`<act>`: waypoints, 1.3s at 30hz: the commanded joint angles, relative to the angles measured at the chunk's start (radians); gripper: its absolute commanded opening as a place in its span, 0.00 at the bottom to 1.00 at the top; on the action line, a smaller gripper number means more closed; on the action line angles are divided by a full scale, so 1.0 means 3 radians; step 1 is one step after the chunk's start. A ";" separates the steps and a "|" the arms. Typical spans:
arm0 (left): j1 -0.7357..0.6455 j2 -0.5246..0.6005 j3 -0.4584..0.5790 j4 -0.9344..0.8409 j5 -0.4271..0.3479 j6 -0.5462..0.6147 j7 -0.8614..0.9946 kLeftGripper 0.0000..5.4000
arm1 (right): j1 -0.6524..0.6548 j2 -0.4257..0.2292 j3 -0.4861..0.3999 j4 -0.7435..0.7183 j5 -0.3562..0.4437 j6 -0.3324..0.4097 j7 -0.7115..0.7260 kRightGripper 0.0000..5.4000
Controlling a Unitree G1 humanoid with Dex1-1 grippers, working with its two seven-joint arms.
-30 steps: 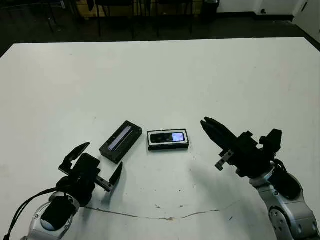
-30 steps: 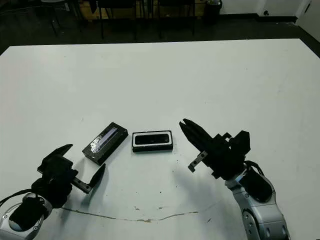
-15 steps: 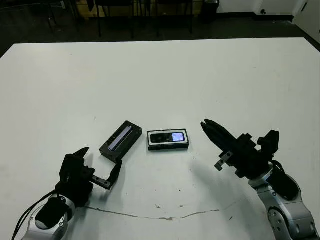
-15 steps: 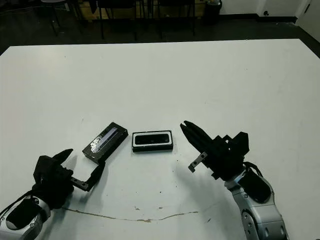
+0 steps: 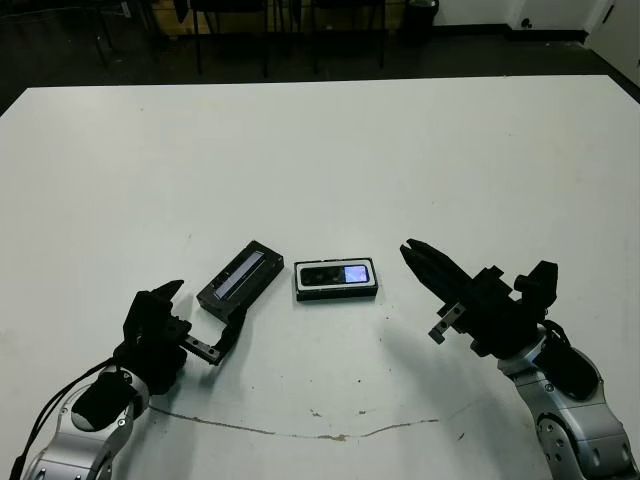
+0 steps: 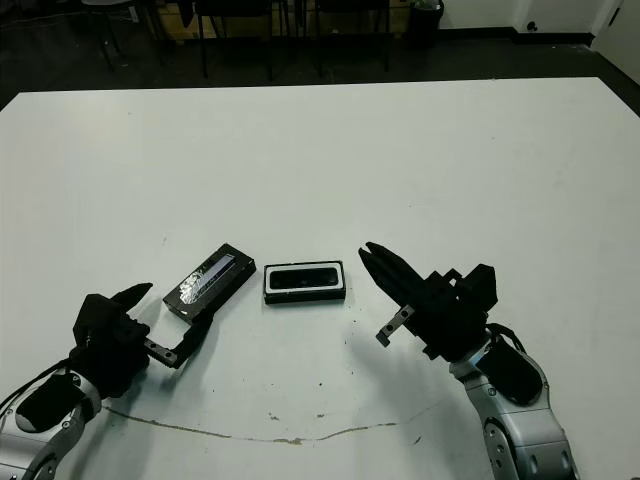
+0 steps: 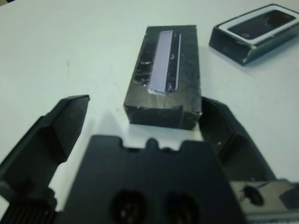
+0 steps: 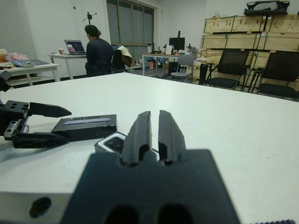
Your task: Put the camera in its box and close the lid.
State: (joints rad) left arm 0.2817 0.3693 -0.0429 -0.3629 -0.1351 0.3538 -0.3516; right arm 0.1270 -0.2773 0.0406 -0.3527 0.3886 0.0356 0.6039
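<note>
The camera (image 5: 337, 273) lies inside the box (image 5: 336, 292), a small black tray with a white rim, near the table's middle. The bluish patch on the camera faces up. Just left of the box the lid (image 5: 241, 279) lies flat at an angle, pale strip up. My left gripper (image 5: 208, 303) is open at the lid's near end, one finger on each side of it; the left wrist view shows the lid (image 7: 164, 77) between the fingers (image 7: 51, 133). My right gripper (image 5: 408, 248) is shut on nothing, to the right of the box and pointing toward it.
A thin crack line (image 5: 330, 436) runs across the table near its front edge. Dark chairs (image 5: 230, 30) stand beyond the far edge. In the right wrist view a person (image 8: 99, 55) sits at a desk far off, with chairs and wooden crates (image 8: 243, 32) behind the table.
My left gripper has moved forward and up to the lid's near end, so its fingers now flank it. The right gripper, box and lid stayed put.
</note>
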 commanded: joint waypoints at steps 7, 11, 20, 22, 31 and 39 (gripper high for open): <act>-0.0074 0.0061 -0.0061 0.0415 0.0081 0.0043 -0.0078 1.00 | 0.0004 -0.0002 -0.0003 0.0140 -0.0056 -0.0142 0.0043 0.00; -0.0169 0.0054 -0.0083 0.0568 0.0052 0.0081 -0.0115 1.00 | 0.0033 -0.0035 0.0002 0.0012 -0.0022 -0.0002 -0.0029 0.00; -0.0348 -0.0080 0.0018 0.0980 -0.0189 0.0097 -0.0178 1.00 | 0.0042 -0.0022 -0.0022 0.0036 0.0036 0.0110 -0.0051 0.00; -0.0399 -0.0060 -0.0001 0.1100 -0.0141 0.0040 -0.0192 1.00 | 0.0025 -0.0040 -0.0027 0.0074 0.0019 0.0076 -0.0019 0.00; -0.0617 0.0139 -0.0174 0.1580 0.0175 -0.0393 -0.0328 0.98 | 0.0034 -0.0046 -0.0032 0.0060 -0.0008 0.0031 -0.0013 0.00; -0.0749 0.0208 -0.0201 0.1917 0.0184 -0.0606 -0.0450 0.74 | 0.0048 -0.0031 -0.0029 0.0078 0.0004 -0.0010 -0.0018 0.00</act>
State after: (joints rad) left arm -0.0111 0.4209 -0.0692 0.1029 -0.1387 0.1102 -0.4815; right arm 0.1323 -0.2808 0.0352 -0.3264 0.3935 0.0221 0.6029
